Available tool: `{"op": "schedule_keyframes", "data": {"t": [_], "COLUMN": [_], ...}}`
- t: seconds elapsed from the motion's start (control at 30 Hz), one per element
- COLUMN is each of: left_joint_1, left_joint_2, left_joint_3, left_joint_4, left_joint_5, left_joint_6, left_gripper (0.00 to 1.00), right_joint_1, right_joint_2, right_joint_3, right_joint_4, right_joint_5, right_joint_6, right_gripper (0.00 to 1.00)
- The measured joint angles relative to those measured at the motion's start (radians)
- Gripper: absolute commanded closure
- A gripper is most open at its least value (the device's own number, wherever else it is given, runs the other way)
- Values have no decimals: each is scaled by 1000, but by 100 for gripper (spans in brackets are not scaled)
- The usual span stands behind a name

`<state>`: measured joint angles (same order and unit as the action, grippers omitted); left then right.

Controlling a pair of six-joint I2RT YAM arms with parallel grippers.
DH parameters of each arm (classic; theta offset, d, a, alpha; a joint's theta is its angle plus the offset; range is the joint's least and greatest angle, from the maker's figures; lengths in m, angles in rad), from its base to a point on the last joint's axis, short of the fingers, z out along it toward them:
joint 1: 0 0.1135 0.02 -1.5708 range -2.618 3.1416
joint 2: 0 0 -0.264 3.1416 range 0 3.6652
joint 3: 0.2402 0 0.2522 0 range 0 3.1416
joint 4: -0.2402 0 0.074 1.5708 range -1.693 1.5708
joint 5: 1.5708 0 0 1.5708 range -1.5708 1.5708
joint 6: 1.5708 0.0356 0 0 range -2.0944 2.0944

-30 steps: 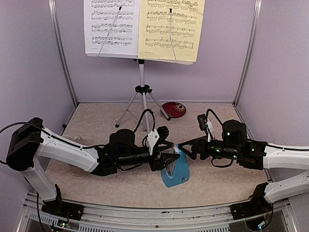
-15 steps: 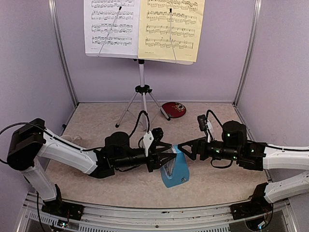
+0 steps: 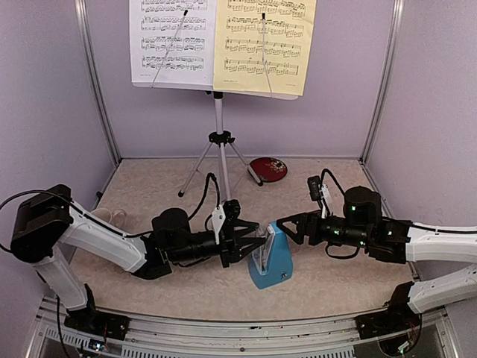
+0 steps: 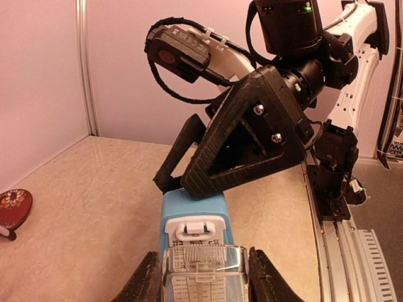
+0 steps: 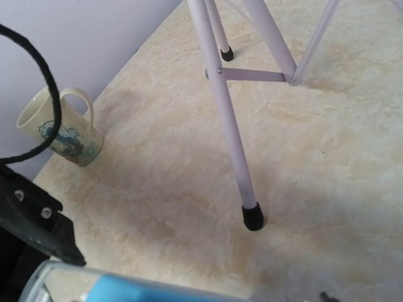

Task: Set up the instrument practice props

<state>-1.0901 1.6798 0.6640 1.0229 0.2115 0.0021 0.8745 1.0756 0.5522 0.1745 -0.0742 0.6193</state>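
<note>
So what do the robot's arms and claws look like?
Both arms have white shells with black joints and looping black cables. The right arm shows small green lights on its black wrist. The left claw and the right claw are black and rough-textured, built from triangular frames with open middles and silver screws.

Lab test cell: plain lilac walls, metal corner posts, arms bolted to aluminium rail.

Even bright light, soft shadows; blurred near edges
</note>
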Motion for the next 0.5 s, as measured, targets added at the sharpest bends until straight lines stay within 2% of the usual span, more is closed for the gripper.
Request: {"op": "schedule_keyframes", "data": {"t": [0.17, 0.5], "left_joint_1": [0, 26], "left_joint_2": [-82, -447], "left_joint_3": [-42, -127], "left_joint_4": [-68, -389], "left_joint_5": [-21, -132], "left_joint_6": [-6, -67], "left_gripper": [77, 77], "right_joint_1": [0, -1], "right_joint_2": [-15, -23], "right_joint_3": [-5, -5], "right_joint_4": [0, 3], "right_joint_5": [0, -12], "right_joint_6": [-1, -39], "right_gripper": [19, 9]}}
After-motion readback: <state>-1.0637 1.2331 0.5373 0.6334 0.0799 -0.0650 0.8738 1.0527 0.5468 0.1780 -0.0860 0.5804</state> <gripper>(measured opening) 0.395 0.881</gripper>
